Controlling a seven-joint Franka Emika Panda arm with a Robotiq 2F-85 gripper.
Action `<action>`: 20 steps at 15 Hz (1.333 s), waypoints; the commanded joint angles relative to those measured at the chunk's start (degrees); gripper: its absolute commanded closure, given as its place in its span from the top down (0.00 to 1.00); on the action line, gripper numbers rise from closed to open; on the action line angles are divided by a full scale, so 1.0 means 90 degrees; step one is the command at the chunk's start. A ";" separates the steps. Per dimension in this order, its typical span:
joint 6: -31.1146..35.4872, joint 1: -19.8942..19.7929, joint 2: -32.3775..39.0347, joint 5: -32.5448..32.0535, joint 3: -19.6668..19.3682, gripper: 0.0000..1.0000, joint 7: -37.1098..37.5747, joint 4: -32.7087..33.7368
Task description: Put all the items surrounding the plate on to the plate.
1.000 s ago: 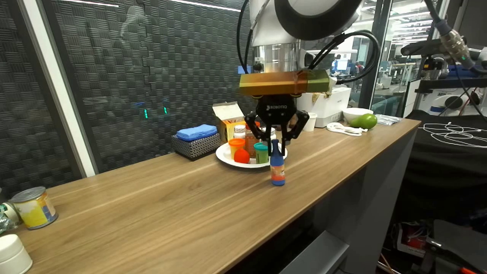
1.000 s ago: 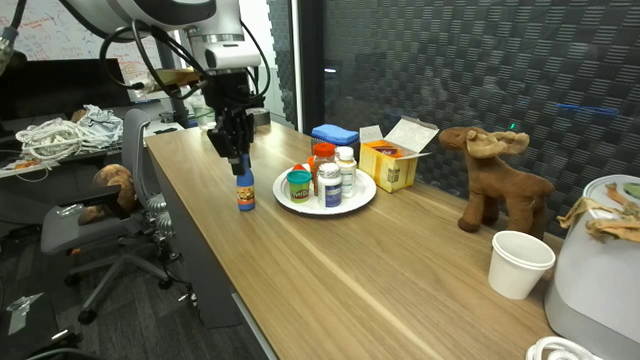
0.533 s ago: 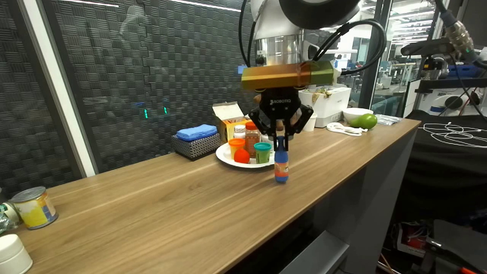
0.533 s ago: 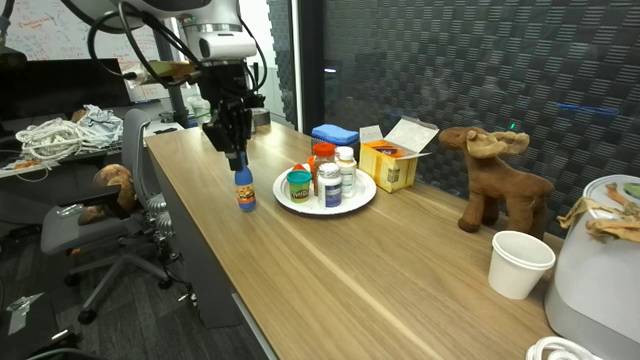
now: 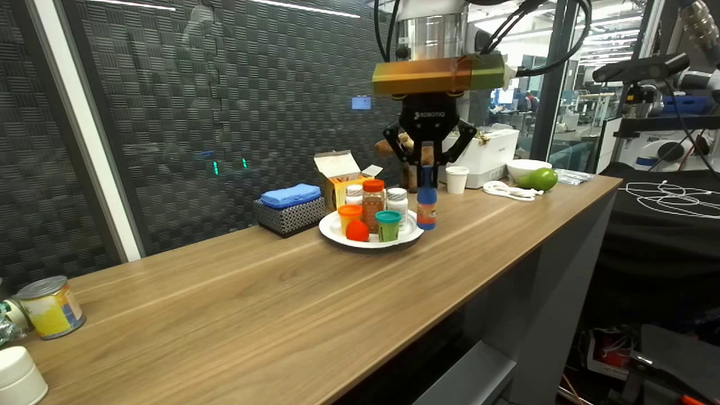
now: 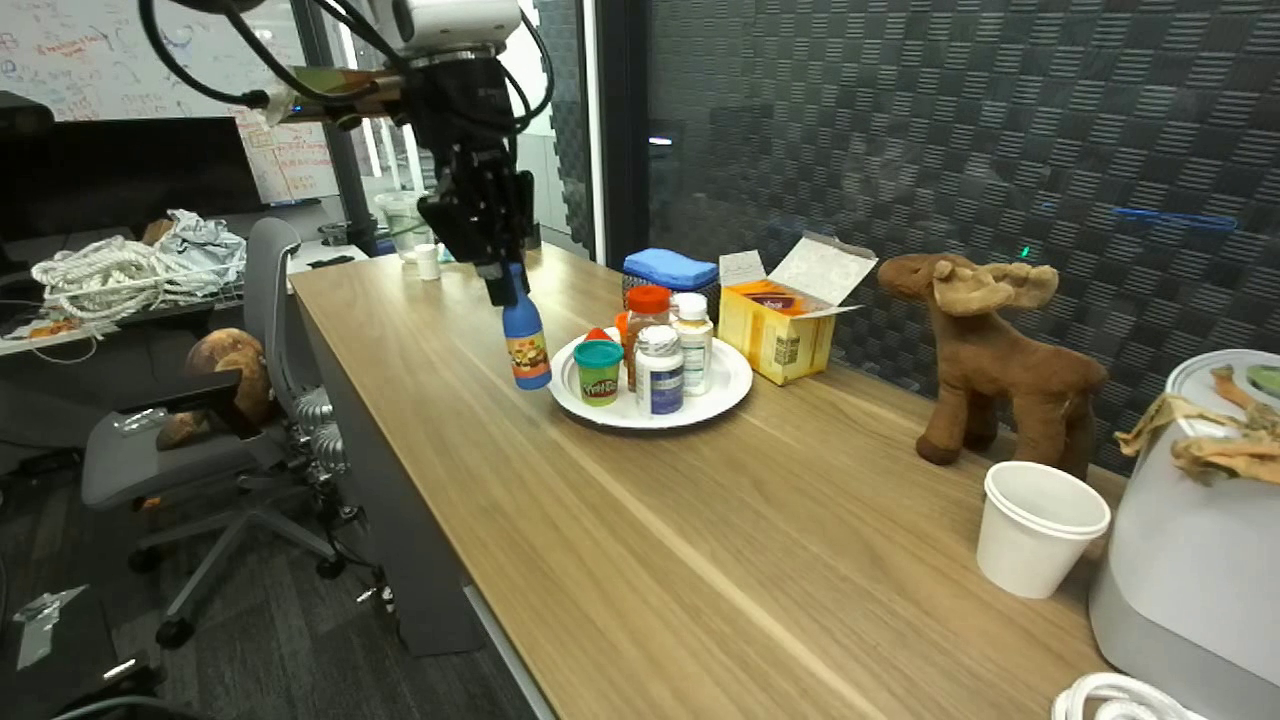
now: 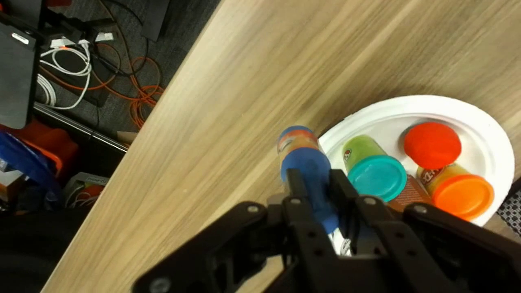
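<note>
One gripper point(image 5: 427, 179), with ROBOTIQ readable on its black body in an exterior view; its jaws are nearly together, pinched on the neck of one blue bottle point(image 6: 526, 345); the bottle leans in an exterior view, base down, just beside the one white plate point(image 7: 443, 106); whether the base touches the rim or the table point(image 5: 270, 304) I cannot tell; its orange label bears what looks like a burger, any lettering too small to read.

On the plate I count six things: one green tub point(image 6: 599, 382), teal-lidded, reading Play-Doh; one yellow tub point(image 5: 349, 212), orange-lidded, with part of a similar logo in the wrist view; one red lump point(image 7: 432, 145) just beside it; one red-capped jar point(image 5: 373, 211); two white bottles point(image 6: 660, 385), one with a purple label and one with a pale label, the print too small on both.

Near the plate, one yellow box point(image 6: 778, 345), flaps up, orange packets point(image 6: 775, 298) inside, their wording blurred; one blue cloth point(image 5: 291, 196) on one dark box point(image 5: 292, 216); farther along, one brown moose point(image 6: 1010, 375); one white cup point(image 6: 1030, 545) or two nested, I cannot tell which; one can point(image 5: 50, 315), its print unclear; one white jar point(image 5: 19, 377); behind, a whiteboard point(image 6: 60, 70) with handwriting, much of it red, too small to make out.
</note>
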 commanded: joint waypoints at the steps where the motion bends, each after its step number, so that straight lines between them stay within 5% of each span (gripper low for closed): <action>1: 0.0279 -0.0265 0.0126 -0.0123 0.0028 0.05 0.0011 0.0121; 20: 0.0983 -0.0488 0.1498 0.0675 -0.0275 0.05 -0.0612 0.1128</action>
